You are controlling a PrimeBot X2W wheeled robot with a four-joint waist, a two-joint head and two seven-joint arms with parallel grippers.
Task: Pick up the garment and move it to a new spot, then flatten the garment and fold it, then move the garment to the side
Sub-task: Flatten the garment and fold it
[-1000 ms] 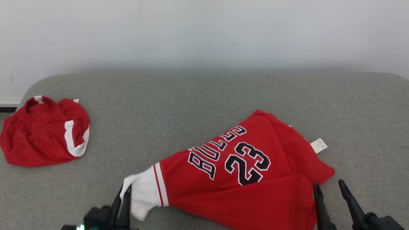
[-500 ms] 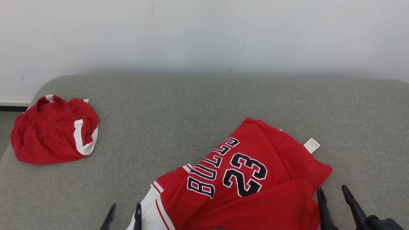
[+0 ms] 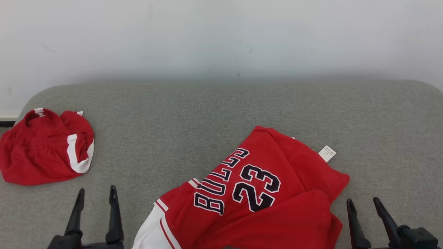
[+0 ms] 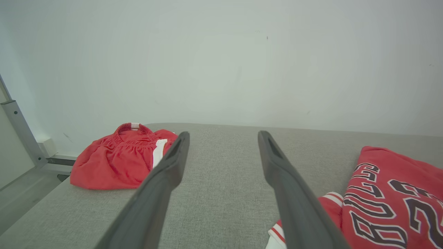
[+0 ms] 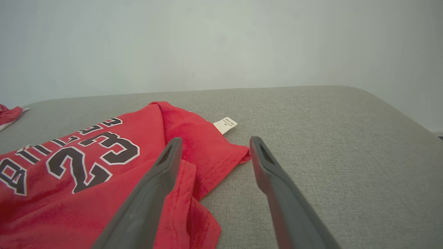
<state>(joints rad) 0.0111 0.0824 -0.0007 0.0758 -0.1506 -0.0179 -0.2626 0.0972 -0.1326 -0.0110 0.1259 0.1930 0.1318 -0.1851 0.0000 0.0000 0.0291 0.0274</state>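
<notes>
At far left a bunched red-and-white garment (image 3: 45,148) lies on the grey table (image 3: 193,114). Its left edge is cut off in my head view, but the left wrist view shows it whole, with a gathered waistband. My left claw (image 3: 97,189) stands wide open with nothing in it, over bare table between that bundle and the jersey (image 3: 270,204). The jersey lies crumpled at centre-right, "BULLS 23" upside down to me, its white trim and lower part cut off at the bottom edge. Its label (image 3: 327,153) sticks out on the right, the print too small to read. My right claw (image 3: 363,200) is wide open and empty, just beside the jersey's right hem. I cannot tell whether a finger touches the cloth.
</notes>
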